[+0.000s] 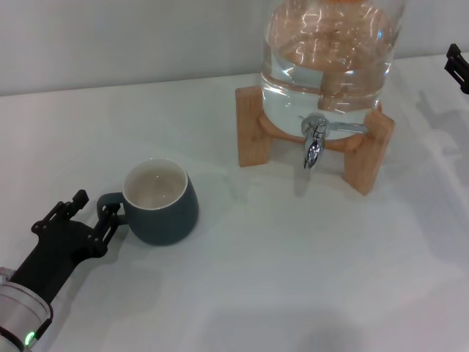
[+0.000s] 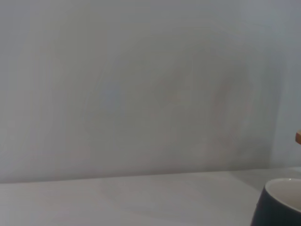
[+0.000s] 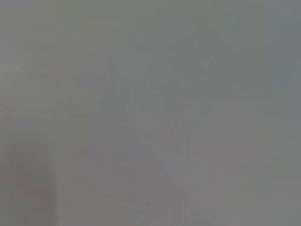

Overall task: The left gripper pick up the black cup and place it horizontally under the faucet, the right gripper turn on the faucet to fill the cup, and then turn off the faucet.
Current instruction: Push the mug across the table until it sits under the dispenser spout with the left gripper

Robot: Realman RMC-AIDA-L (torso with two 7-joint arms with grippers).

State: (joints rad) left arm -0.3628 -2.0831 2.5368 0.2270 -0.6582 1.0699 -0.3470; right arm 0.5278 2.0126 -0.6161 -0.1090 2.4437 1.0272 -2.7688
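Note:
The black cup (image 1: 161, 202) stands upright on the white table, cream inside showing, its loop handle pointing toward my left gripper. My left gripper (image 1: 94, 209) is at the front left, low over the table, open, with one fingertip (image 1: 110, 216) right at the handle. I cannot tell whether it touches. The cup's rim also shows in the left wrist view (image 2: 281, 202). The chrome faucet (image 1: 315, 141) sticks out of the water jar, spout down, off to the cup's right and farther back. My right gripper (image 1: 457, 67) shows only partly at the far right edge.
A clear water jar (image 1: 326, 51) sits on a wooden stand (image 1: 365, 158) at the back centre. The stand's legs flank the faucet. The white table (image 1: 293, 279) runs to a pale wall behind. The right wrist view shows only a blank grey surface.

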